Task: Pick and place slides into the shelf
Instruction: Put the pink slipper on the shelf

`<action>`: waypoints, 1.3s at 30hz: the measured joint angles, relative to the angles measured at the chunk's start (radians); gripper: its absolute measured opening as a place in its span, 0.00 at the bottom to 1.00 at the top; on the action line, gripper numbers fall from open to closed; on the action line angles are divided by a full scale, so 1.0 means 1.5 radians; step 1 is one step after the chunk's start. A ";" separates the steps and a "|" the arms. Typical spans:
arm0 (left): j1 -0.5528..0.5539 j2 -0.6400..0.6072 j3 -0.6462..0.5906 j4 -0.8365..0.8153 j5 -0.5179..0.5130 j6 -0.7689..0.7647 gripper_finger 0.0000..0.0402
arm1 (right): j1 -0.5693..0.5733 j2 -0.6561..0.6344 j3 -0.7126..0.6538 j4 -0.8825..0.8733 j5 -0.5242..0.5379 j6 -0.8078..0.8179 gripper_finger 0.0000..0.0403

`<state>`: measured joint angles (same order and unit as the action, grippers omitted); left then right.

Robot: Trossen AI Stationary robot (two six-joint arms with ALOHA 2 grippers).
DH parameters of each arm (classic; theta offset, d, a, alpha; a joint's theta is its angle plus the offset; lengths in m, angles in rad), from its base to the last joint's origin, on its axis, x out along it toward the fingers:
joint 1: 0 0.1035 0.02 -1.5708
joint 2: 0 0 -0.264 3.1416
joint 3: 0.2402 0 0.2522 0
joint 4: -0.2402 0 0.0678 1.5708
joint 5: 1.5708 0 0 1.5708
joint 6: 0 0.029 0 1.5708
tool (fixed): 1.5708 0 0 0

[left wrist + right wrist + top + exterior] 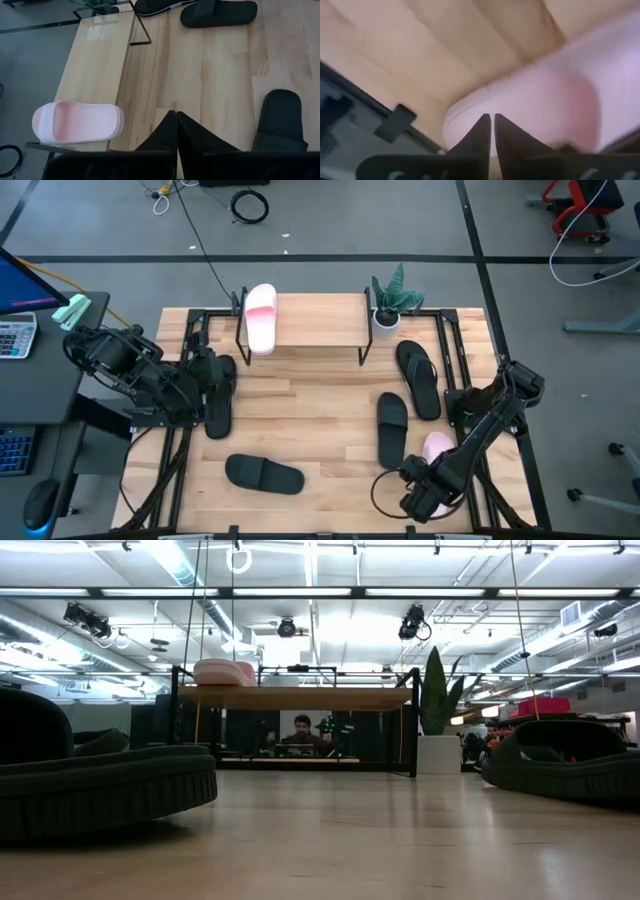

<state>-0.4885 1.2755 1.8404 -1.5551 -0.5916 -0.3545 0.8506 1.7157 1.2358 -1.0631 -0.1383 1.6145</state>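
One pale pink slide [260, 318] lies on the left end of the shelf [318, 322], also seen as pink slide [77, 121] and pink slide [224, 671]. The second pink slide [437, 446] lies at the table's near right. My right gripper [492, 119] is shut, over its rounded end [520, 95]. My left gripper [175, 116] is shut, above bare table left of the shelf, by a black sandal [218, 408]. A black slide [392, 428], another black slide [263, 473] and black flip-flops [418, 376] lie flat on the table. My right gripper's shut fingertips [484, 125] point almost straight down over the pink slide's rounded end; I cannot tell whether they touch it. The slide lies flat on the table. My left gripper touches nothing.
A potted plant [390, 302] stands at the shelf's right end. Black frame rails [452, 350] run along the table's left and right sides. In the low view two black sandals [95, 785] sit close to the camera, and a person [301, 732] sits beyond the table.
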 joint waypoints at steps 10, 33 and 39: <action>0.001 0.000 0.000 0.000 -0.002 0.001 0.05 | -0.025 -0.001 0.000 -0.089 0.018 -0.040 0.22; 0.001 0.000 0.000 -0.008 -0.003 0.018 0.01 | 0.044 -0.002 -0.095 -0.125 0.083 -0.124 0.27; 0.001 0.000 0.000 -0.007 -0.002 0.017 0.05 | 0.046 -0.002 -0.109 -0.167 0.117 -0.127 0.27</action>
<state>-0.4873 1.2758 1.8404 -1.5661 -0.5953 -0.3290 0.9198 1.7130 1.0721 -1.3132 0.0369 1.4240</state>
